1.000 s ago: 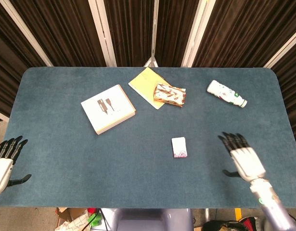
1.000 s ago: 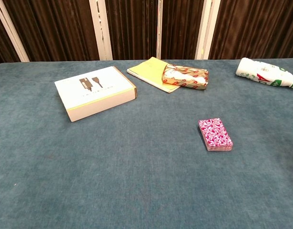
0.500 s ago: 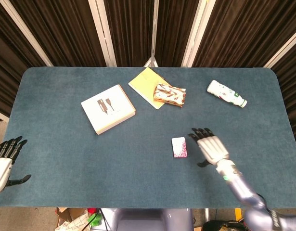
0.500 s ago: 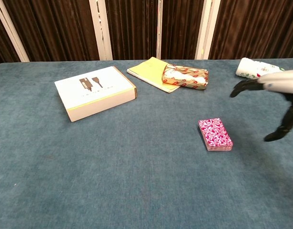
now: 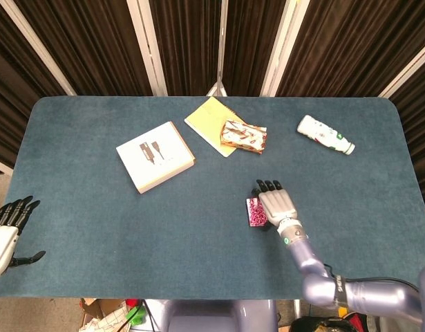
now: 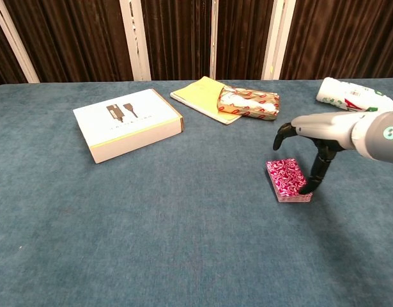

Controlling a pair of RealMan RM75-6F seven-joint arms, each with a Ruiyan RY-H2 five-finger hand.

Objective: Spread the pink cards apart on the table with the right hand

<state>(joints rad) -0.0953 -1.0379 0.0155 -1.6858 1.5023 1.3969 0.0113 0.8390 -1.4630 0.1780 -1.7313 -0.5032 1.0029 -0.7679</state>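
Note:
The pink cards (image 5: 253, 212) lie as one squared stack (image 6: 287, 178) on the blue table (image 5: 95, 228), right of its middle. My right hand (image 5: 276, 204) hovers over the stack's right side, palm down and fingers bent downward. In the chest view the right hand (image 6: 314, 134) is raised above the cards, and its thumb reaches down to the stack's right edge; I cannot tell whether it touches. It holds nothing. My left hand (image 5: 5, 228) rests off the table's front left corner with its fingers spread, far from the cards.
A white box (image 5: 155, 156) lies left of centre. A yellow notepad (image 5: 206, 121) with a patterned snack packet (image 5: 243, 135) on its edge lies behind the cards. A white bottle (image 5: 325, 134) lies on its side at the back right.
My right hand has swept left from the table's front right to the cards, now hanging over the stack. The cards and the left hand have stayed where they were.

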